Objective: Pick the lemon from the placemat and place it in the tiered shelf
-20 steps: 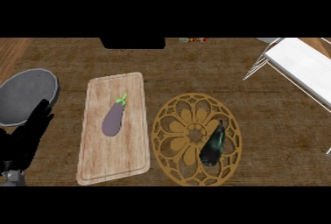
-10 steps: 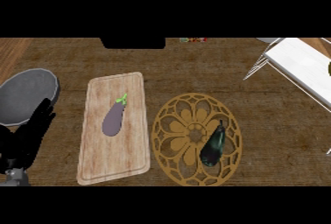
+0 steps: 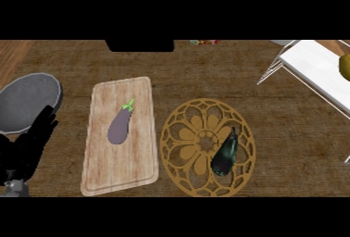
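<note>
One hand is seen: the left hand [image 3: 27,146], black, at the lower left edge, fingers straight and relaxed upward, nothing held. The right hand is not in view.

One lemon [image 3: 345,67] is seen, only partly, as a yellow rounded shape at the right edge, still moving in over the white top of the tiered shelf [image 3: 314,69]; it is not on the placemat. One shelf is counted, with a flat white surface and thin pale metal legs, standing at the upper right.

One placemat [image 3: 188,152] is counted: oval, golden tan, cut in an openwork flower pattern. One dark green elongated vegetable [image 3: 224,152] is laid on its right half, glossy, tilted.

One cutting board [image 3: 123,134] is counted: pale wood, rectangular with rounded corners and a groove along the rim, just left of the placemat. One purple eggplant [image 3: 121,126] with a green stem is laid on it.

One grey round plate [image 3: 28,99] is seen at the left, just above the hand.

The counter [image 3: 205,74] is made of dark brown wood grain. A black block [image 3: 140,45] is noted at the top edge; small coloured items beside it cannot be made out.
</note>
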